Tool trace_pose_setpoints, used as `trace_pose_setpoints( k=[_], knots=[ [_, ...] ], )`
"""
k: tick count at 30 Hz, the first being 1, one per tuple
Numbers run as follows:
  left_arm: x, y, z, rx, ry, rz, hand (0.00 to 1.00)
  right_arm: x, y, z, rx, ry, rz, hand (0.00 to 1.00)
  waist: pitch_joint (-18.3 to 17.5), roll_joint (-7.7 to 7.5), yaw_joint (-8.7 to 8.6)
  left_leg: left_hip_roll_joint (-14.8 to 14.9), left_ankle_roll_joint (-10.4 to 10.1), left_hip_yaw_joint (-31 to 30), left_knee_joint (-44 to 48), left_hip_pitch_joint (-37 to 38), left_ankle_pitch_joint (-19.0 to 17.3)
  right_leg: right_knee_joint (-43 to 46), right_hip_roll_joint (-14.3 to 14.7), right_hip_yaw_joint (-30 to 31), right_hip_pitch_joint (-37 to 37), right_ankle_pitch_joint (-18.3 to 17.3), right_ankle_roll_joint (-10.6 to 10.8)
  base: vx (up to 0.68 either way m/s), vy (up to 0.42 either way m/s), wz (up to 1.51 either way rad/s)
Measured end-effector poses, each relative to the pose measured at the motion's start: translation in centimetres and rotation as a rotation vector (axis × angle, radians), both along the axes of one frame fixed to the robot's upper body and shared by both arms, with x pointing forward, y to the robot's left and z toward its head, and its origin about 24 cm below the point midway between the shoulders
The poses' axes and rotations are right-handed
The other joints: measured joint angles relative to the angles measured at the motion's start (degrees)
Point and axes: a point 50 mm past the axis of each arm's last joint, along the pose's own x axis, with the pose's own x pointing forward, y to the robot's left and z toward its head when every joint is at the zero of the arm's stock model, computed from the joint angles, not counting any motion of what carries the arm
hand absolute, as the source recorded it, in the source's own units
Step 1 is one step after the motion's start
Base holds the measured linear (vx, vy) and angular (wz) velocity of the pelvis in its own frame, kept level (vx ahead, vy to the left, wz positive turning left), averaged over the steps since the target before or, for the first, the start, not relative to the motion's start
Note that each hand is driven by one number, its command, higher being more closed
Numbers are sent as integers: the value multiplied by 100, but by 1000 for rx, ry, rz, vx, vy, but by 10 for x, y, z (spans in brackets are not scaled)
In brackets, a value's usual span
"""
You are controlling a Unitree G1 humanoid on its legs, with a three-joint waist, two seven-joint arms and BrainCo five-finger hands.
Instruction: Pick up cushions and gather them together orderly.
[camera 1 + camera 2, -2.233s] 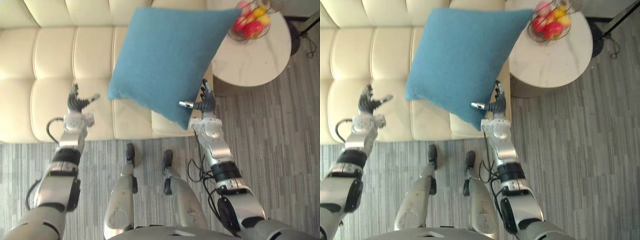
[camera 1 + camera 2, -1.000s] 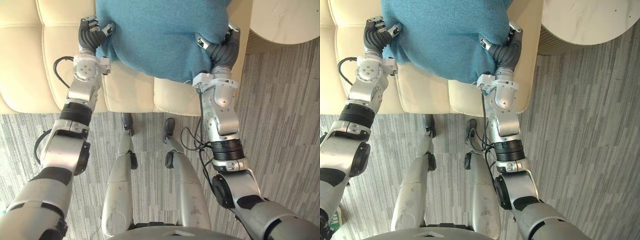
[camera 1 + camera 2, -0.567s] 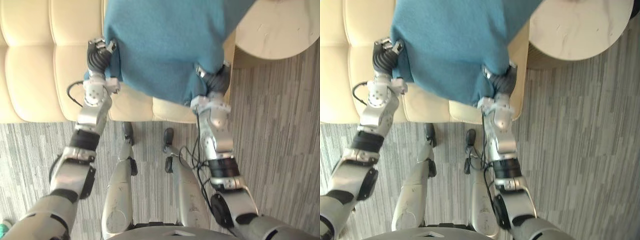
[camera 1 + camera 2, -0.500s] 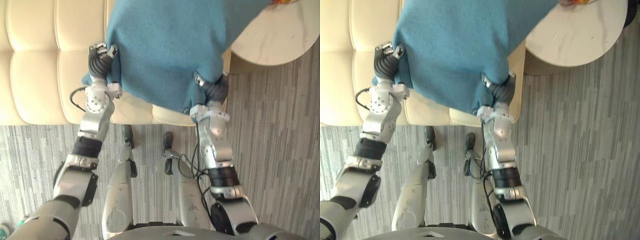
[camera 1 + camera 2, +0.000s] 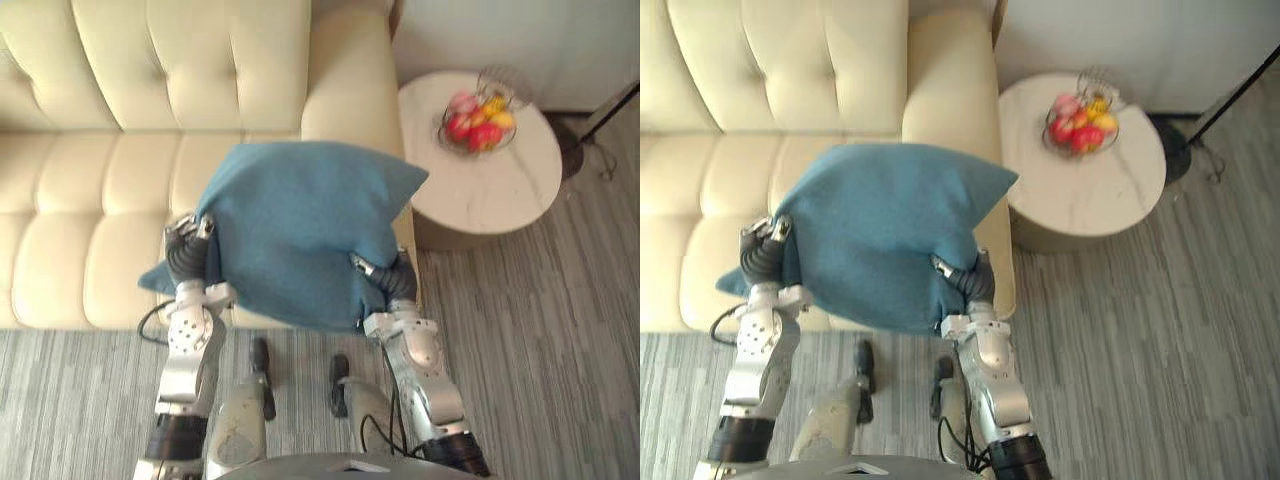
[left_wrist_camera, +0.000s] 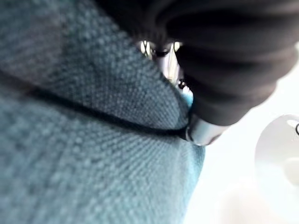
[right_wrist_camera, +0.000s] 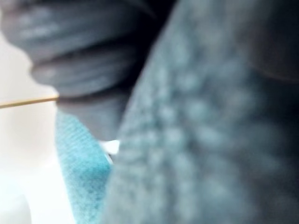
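A blue cushion (image 5: 300,225) hangs in the air in front of the cream sofa (image 5: 150,90), above the seat's front right part. My left hand (image 5: 187,258) is curled round its left corner. My right hand (image 5: 390,283) is curled into its lower right edge. The cushion's upper right corner points toward the sofa's armrest (image 5: 345,90). Up close, the left wrist view has blue weave (image 6: 93,154) bunched against the dark ribbed cover (image 6: 224,60). The same cloth (image 7: 210,140) presses on the hand in the right wrist view.
A round pale side table (image 5: 490,190) stands to the right of the sofa, with a wire bowl of fruit (image 5: 478,118) on it. A dark lamp pole (image 5: 610,110) leans at the far right. Grey striped floor (image 5: 540,350) runs in front of the sofa.
The left hand came in from open at the side and closed on the cushion's left corner. Both hands now hold the cushion off the seat. The camera has tilted up to the sofa back and table.
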Motion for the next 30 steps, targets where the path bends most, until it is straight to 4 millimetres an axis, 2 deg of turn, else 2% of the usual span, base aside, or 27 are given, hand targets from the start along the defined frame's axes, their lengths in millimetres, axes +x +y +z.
trace_pose_setpoints(
  k=[2,4,6,7,9,10,11,12,13,14,15,16,17,18,19,20,22,23,24,25,26,27,28,29,30],
  knots=[
    [-10,7,-11,-5,39,22,100,-3,4,-5,-5,14,39,100,-143,92,5,18,1,-95,157,144,-153,-179,30,-69,334,2,2,89,3,9],
    [-22,16,-17,13,65,53,100,-5,8,-8,-7,19,83,100,-176,133,94,132,-5,-108,711,164,-460,-267,97,-96,656,-12,15,62,1,2],
    [-30,20,-20,14,79,73,100,-8,11,-9,-6,26,103,100,-179,136,134,177,-29,-107,1084,152,-587,-292,112,-153,875,-44,25,29,13,17],
    [-37,23,-23,15,94,83,100,-9,14,-11,-2,32,115,100,-192,140,138,186,-53,-99,1298,120,-623,-303,73,-276,1034,-85,37,-23,29,43],
    [-42,27,-26,17,109,94,100,-10,16,-11,0,30,131,100,-322,174,169,177,-33,-65,1140,22,-713,-335,13,-431,1032,-90,34,-75,69,55],
    [-42,27,-26,16,109,94,100,-9,15,-10,-2,25,134,100,-377,158,201,255,40,262,1131,-29,-941,-373,-131,-596,1019,-71,39,-71,120,62],
    [-42,27,-26,16,109,96,100,-7,15,-9,-5,19,135,100,-386,145,234,364,81,415,1236,-92,-966,-370,-248,-678,1021,-55,66,-27,175,76],
    [-43,29,-28,17,119,104,100,-4,15,-8,-14,16,141,100,-427,156,231,585,42,412,1282,-166,-949,-407,-444,-772,1046,2,163,-5,189,50],
    [-43,30,-29,17,122,106,100,-3,15,-9,-21,17,145,100,-447,161,230,684,21,403,1249,-170,-939,-429,-515,-784,1058,45,234,30,273,46],
    [-42,30,-33,15,135,104,100,0,13,-12,-39,29,146,100,-542,214,218,928,-89,374,993,-143,-851,-578,-673,-838,1115,165,428,44,268,29],
    [-42,29,-34,14,141,100,100,1,12,-14,-42,36,141,100,-586,260,205,1021,-109,374,823,-111,-776,-654,-729,-880,1156,222,524,66,390,33],
    [-42,27,-36,11,149,91,100,1,9,-17,-47,52,130,100,-673,369,188,1192,-236,412,486,35,-405,-815,-754,-894,1240,319,696,88,430,38],
    [-39,25,-38,14,156,79,100,2,7,-23,-43,77,115,100,-700,338,139,1118,-508,602,452,57,102,-992,-883,-891,1405,413,863,120,591,44],
    [-37,28,-41,31,173,75,100,3,9,-32,-29,121,108,100,-794,106,114,830,-304,642,598,-17,-16,-1258,-1115,-881,1481,758,780,91,415,36],
    [-37,30,-41,39,174,77,100,3,11,-33,-24,125,109,100,-815,60,114,792,-262,641,696,-62,-87,-1319,-1153,-886,1501,841,794,70,423,24],
    [-37,35,-40,55,176,77,100,4,15,-32,-5,121,108,100,-830,5,98,719,-142,624,1054,-181,-327,-1403,-1241,-892,1593,1102,852,38,242,11],
    [-38,36,-44,54,191,75,100,4,17,-31,9,119,104,100,-840,-13,132,612,-24,633,1600,-274,-757,-1277,-1424,-866,1636,1252,936,22,346,-2],
    [-38,35,-44,54,194,72,100,4,16,-31,5,119,101,100,-840,-11,146,589,7,674,1691,-286,-873,-1197,-1485,-858,1612,1253,934,-23,335,-24],
    [-37,31,-47,48,202,57,100,5,14,-31,2,119,94,100,-842,-13,168,489,99,812,1779,-299,-1059,-753,-1706,-746,1322,1287,885,-53,291,-34],
    [-36,28,-47,48,203,36,100,5,10,-31,-11,117,76,100,-844,-3,168,410,145,943,1685,-291,-1072,-294,-1854,-621,909,1464,617,-56,302,-47],
    [-36,26,-47,49,203,23,100,6,7,-31,-25,117,66,100,-844,-4,178,346,195,1082,1511,-233,-1049,12,-1942,-586,583,1671,167,-47,303,-49],
    [-36,25,-48,48,204,18,100,6,6,-32,-34,117,61,100,-841,-5,170,296,294,1187,1306,-139,-985,230,-1986,-586,343,1872,-169,-11,268,-49],
    [-36,24,-49,44,206,19,100,6,7,-32,-36,120,61,100,-825,13,107,239,419,1186,1075,-32,-900,662,-1951,-575,88,1594,-263,4,272,-31],
    [-36,25,-51,51,220,16,100,6,7,-35,-36,130,63,100,-813,28,-25,189,550,1152,775,147,-772,1104,-1539,-548,-15,725,-55,16,177,-16],
    [-36,25,-53,51,227,15,100,5,7,-36,-37,135,63,100,-808,38,-58,179,583,1152,674,216,-731,1131,-1343,-540,-16,515,4,22,109,-6]
  ],
)
